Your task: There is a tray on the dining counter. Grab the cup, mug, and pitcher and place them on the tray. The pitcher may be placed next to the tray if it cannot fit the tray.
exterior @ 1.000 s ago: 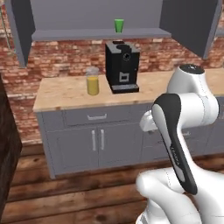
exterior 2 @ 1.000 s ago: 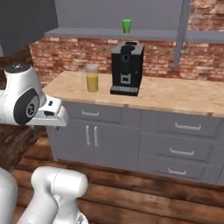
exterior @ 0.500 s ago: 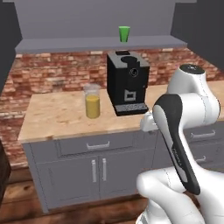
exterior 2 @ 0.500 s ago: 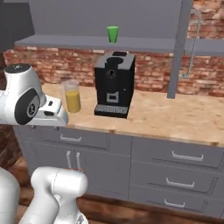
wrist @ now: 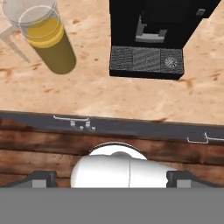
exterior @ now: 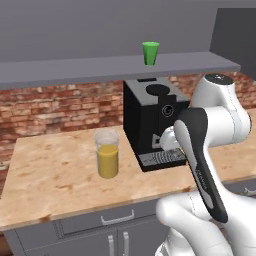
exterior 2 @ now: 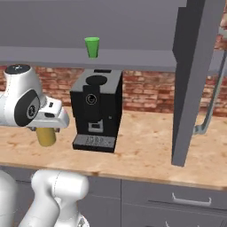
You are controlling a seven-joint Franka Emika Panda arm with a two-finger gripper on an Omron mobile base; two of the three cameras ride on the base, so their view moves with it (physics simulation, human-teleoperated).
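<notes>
Clear cylindrical pitcher on grained wood, tapered green cup shelved, end effector agape.

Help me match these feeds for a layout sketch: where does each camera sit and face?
Left base view: behind-left, facing the counter; the arm rises lower right.
Right base view: behind-right, same counter; arm lower left.
Hand view: on the hand, looking down at the counter edge; dark fingertips at the bottom.
All share the pitcher and coffee machine; both base views show the green cup.
</notes>
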